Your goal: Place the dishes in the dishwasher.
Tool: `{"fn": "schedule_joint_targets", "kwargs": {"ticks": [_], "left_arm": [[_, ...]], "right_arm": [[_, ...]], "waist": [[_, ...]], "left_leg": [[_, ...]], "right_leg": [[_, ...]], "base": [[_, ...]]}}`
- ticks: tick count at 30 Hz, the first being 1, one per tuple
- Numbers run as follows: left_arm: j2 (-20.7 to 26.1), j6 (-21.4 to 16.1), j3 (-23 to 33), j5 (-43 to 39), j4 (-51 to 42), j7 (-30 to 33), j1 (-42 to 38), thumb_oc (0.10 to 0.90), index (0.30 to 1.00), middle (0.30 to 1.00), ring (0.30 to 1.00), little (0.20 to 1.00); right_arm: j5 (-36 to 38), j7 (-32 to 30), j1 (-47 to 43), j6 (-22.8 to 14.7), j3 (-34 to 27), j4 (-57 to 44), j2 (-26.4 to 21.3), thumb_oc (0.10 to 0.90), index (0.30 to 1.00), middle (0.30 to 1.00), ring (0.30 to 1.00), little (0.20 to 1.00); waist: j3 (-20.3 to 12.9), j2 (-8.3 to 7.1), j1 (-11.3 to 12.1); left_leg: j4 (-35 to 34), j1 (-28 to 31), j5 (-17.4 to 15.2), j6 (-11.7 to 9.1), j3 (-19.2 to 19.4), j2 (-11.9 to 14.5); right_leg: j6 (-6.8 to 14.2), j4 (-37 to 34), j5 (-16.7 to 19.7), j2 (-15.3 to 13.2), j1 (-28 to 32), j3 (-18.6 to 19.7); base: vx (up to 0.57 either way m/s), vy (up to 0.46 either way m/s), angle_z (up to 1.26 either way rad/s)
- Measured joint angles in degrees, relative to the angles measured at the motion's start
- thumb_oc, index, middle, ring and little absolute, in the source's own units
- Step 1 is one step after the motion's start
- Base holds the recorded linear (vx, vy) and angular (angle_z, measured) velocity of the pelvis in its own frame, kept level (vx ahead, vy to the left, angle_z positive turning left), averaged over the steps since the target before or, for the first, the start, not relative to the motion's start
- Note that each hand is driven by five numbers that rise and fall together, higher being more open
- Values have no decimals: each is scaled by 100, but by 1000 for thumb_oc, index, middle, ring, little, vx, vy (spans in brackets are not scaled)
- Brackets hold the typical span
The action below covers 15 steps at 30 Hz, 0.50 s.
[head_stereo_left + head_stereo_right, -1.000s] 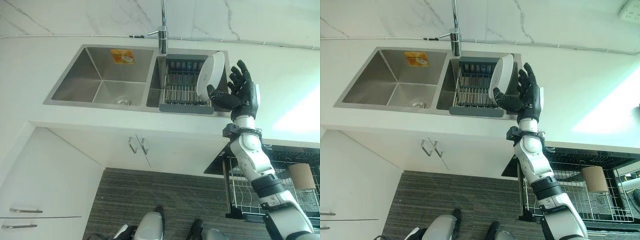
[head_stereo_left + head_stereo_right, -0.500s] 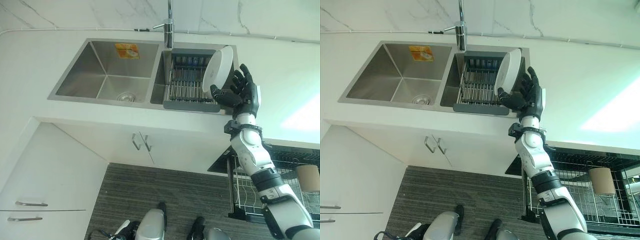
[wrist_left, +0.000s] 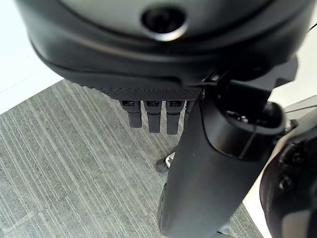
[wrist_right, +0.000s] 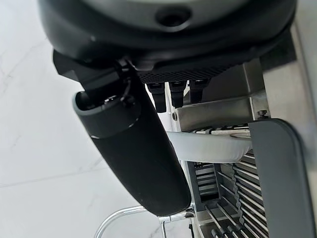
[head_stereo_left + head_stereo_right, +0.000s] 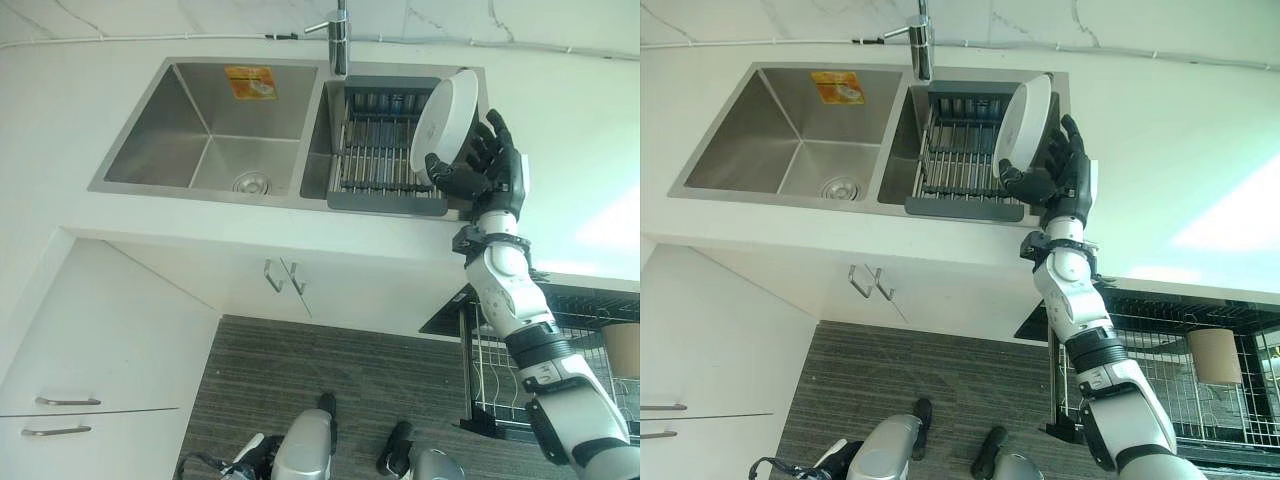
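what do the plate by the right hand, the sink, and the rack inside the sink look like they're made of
Plate: glossy white, probably glazed ceramic, possibly melamine; its rim is smooth and even.
Sink: brushed stainless steel, judging by the grey satin sheen and folded corners.
Rack: shiny metal rods, likely steel, set in a dark grey matte frame that looks like plastic.
The right hand is open beside the plate.

1. A double sink [image 5: 205, 130] is set into the counter [image 5: 60, 150], with the tap [image 5: 338, 30] behind the divider.
2. A rack [image 5: 385, 160] sits in the right basin.
3. A plate [image 5: 444, 125] stands tilted at the rack's right end, with the right hand [image 5: 490, 170] just to its right.
4. Cabinet doors [image 5: 280, 290] lie below the counter, drawers [image 5: 70, 420] further left.
5. The dishwasher basket [image 5: 1200, 390] is pulled out at the lower right, a cup [image 5: 1215, 355] in it.
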Motion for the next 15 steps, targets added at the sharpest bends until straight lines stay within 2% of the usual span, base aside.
{"fn": "schedule_joint_targets", "kwargs": {"ticks": [6,11,15], "left_arm": [[84,-73,-125,-1,-127,-2,-10,800,900,900,900,900],[122,-101,-175,-1,-232,-66,-157,800,900,900,900,900],[125,-106,-245,0,-237,-108,-193,800,900,900,900,900]], "right_arm": [[4,6,-191,63,-13,99,-6,800,900,900,900,900],[6,14,-365,63,-13,102,-47,800,900,900,900,900],[7,31,-381,63,-11,102,-51,800,900,900,900,900]], "waist": [[17,11,9],[221,97,8],[234,107,17]], "left_leg": [[-4,-3,0,1,-26,-20],[-3,-17,4,7,-59,-46],[-7,-21,8,11,-81,-69]], "right_leg": [[0,-13,0,-4,0,-4],[0,1,0,-18,0,-17],[0,-14,0,-34,1,-28]], "base": [[10,-3,0],[11,-1,2],[14,-2,3]]}}
